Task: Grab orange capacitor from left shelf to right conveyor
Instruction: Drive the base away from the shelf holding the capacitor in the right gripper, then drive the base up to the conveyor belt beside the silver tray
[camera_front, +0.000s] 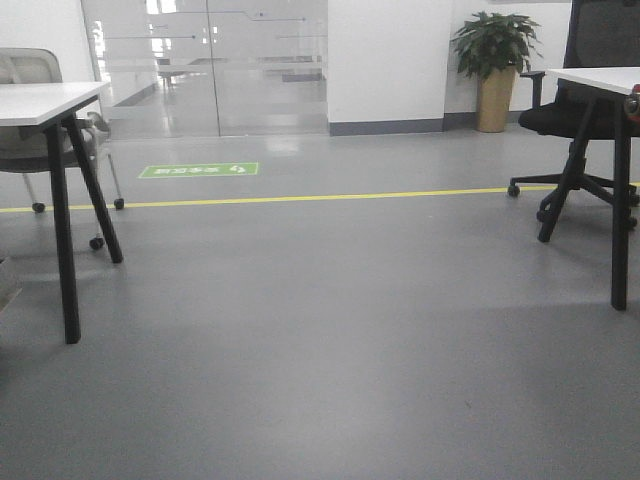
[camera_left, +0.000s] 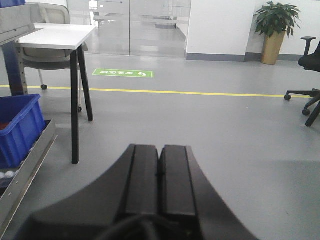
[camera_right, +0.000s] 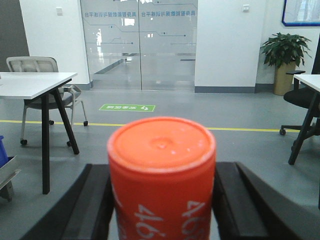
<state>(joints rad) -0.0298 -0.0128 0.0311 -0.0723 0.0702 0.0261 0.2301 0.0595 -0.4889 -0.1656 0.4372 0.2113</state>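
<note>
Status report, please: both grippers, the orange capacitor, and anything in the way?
Left gripper shut, holding nothing. Right gripper shut on orange capacitor. Conveyor not in view. Only bare floor ahead, between two desks.

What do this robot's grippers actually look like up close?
Both are matte black. The left gripper has two flat, rectangular fingers rising from a wide, flared base. The right gripper shows the same black, sloping shapes on each side. No markings are visible on either.
</note>
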